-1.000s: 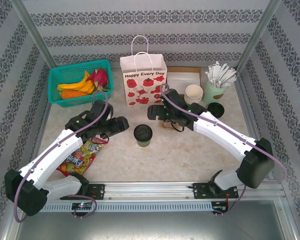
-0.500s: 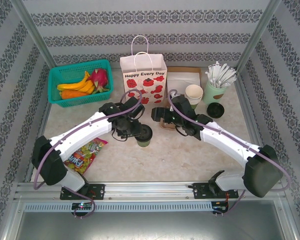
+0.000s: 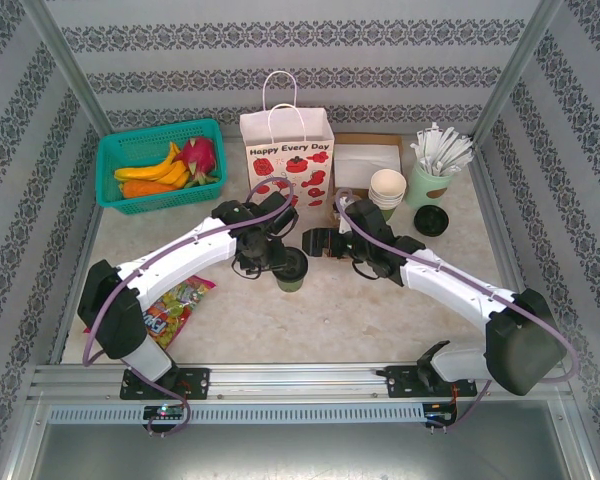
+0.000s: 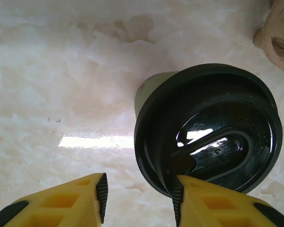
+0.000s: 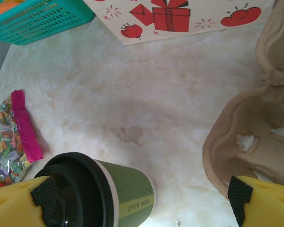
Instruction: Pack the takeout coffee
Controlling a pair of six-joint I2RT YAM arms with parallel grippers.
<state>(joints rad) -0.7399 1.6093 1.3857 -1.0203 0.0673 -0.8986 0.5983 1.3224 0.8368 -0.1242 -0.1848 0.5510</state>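
The takeout coffee [image 3: 289, 269], a dark-green paper cup with a black lid, stands upright mid-table. My left gripper [image 3: 277, 256] hovers at its left rim. In the left wrist view the left gripper [image 4: 138, 197] is open, and its right fingertip [image 4: 178, 198] touches the edge of the coffee's lid [image 4: 208, 127]; the cup is not between the fingers. My right gripper [image 3: 316, 241] is just right of the cup, open wide. In the right wrist view the coffee [image 5: 109, 194] sits at the lower left, near the left finger of the right gripper [image 5: 139, 201].
A white paper bag [image 3: 287, 160] with red prints stands behind the cup. A brown cardboard cup carrier [image 5: 255, 142] lies by the right gripper. Around the table are a teal fruit basket [image 3: 130, 150], a candy bag [image 3: 165, 310], stacked white cups [image 3: 387, 188], a pale green cup of sticks [image 3: 435, 172] and a loose black lid [image 3: 431, 220].
My left arm has swung in from the left, and its gripper now reaches the coffee's rim. The right gripper has shifted slightly. The cup stands where it was.
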